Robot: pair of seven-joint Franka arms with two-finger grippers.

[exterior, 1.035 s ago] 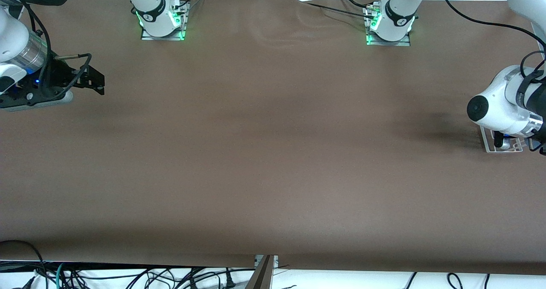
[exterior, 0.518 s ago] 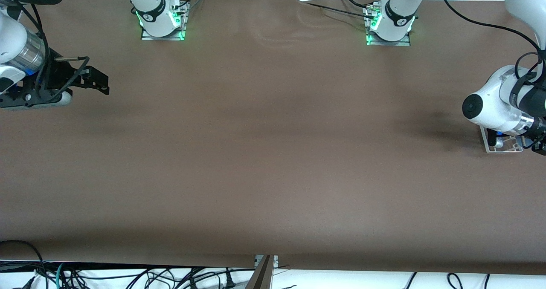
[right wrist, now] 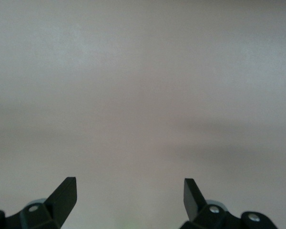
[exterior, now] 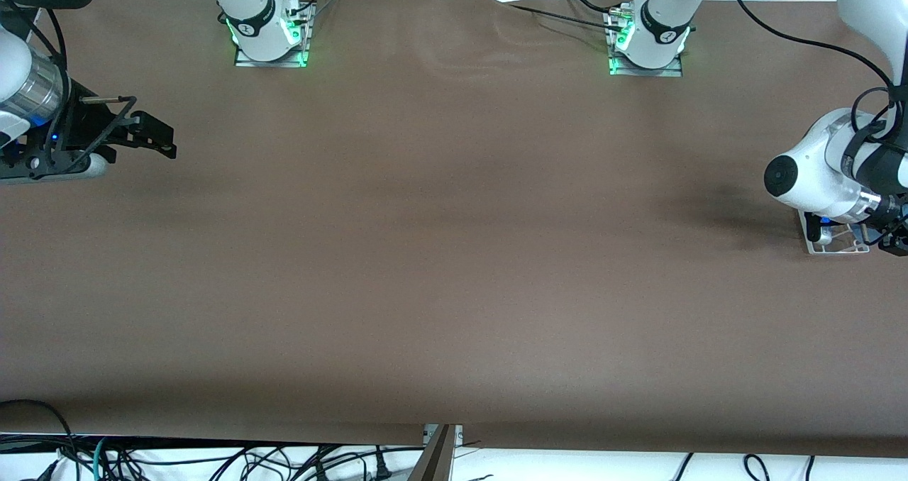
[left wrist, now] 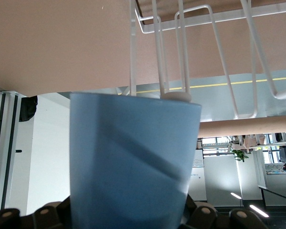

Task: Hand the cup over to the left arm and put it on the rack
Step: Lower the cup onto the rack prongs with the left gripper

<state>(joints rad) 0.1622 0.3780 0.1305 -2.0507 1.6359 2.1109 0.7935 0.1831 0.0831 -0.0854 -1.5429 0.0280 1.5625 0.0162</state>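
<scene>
Left gripper (left wrist: 128, 217) clamped on the cup (left wrist: 131, 162) at the rack (left wrist: 214, 62), apparently at a peg; right gripper (right wrist: 128, 193) wide open, empty, over bare table (exterior: 440, 254).

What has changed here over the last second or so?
Little. The left arm's wrist crept slightly toward the table's middle above the rack, the left gripper still shut on the cup. The right gripper, open and empty, drifted a little over the table. Nothing was released.
</scene>
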